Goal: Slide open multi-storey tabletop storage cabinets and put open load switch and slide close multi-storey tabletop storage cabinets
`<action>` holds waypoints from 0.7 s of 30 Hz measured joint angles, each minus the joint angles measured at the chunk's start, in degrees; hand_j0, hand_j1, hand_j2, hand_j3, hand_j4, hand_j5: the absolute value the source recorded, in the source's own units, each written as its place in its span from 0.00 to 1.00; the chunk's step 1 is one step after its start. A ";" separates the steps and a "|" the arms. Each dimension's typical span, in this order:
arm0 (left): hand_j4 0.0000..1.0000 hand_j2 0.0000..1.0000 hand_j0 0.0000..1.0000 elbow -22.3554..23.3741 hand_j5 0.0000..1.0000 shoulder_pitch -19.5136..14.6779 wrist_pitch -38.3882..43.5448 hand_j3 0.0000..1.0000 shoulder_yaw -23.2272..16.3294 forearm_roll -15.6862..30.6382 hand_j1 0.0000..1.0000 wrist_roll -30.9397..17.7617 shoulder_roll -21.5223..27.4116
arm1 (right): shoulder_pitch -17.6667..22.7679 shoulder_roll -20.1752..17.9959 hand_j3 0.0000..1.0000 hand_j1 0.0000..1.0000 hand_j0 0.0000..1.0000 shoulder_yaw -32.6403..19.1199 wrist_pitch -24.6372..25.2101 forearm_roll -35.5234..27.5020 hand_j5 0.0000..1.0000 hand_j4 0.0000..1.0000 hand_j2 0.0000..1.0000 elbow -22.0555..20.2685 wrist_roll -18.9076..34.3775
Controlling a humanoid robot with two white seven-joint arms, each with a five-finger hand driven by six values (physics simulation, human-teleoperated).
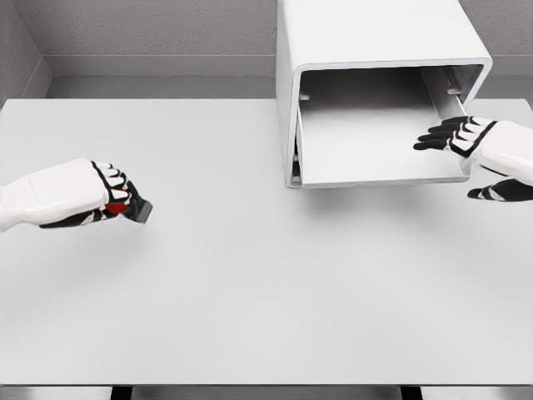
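White table [250,292] stands against grey speckled walls [150,29] in even light

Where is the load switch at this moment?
In the head view, the load switch is at the left, held in the left robot hand above the table, far from the open drawer of the cabinet.

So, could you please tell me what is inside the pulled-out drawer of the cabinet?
The drawer shows only a bare white floor; nothing lies on the visible part. Its right front corner is covered by the right robot hand.
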 measured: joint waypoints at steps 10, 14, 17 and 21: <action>0.48 0.48 0.48 -0.03 0.48 -4.66 -0.01 0.48 -0.41 -0.22 0.48 -0.24 -2.14 | 8.52 -1.17 0.67 0.67 0.67 -7.64 -0.04 -7.29 0.67 0.67 0.67 -0.04 -0.04; 0.48 0.48 0.48 -0.03 0.48 -9.67 0.00 0.48 -2.37 -0.33 0.48 -0.23 -3.31 | 10.81 -1.20 0.63 0.63 0.63 -11.42 -0.01 -9.23 0.63 0.63 0.63 -0.03 0.00; 0.48 0.48 0.48 -0.01 0.48 -11.25 -0.01 0.48 -4.62 -0.39 0.48 -0.32 -4.38 | 11.95 -1.35 0.64 0.64 0.64 -12.45 -0.01 -9.76 0.64 0.64 0.64 -0.02 0.08; 0.48 0.48 0.48 -0.01 0.48 -11.78 -0.02 0.48 -5.86 -0.47 0.48 -0.46 -5.16 | 11.87 -2.19 0.64 0.64 0.64 -12.63 0.00 -9.91 0.64 0.64 0.64 0.01 0.09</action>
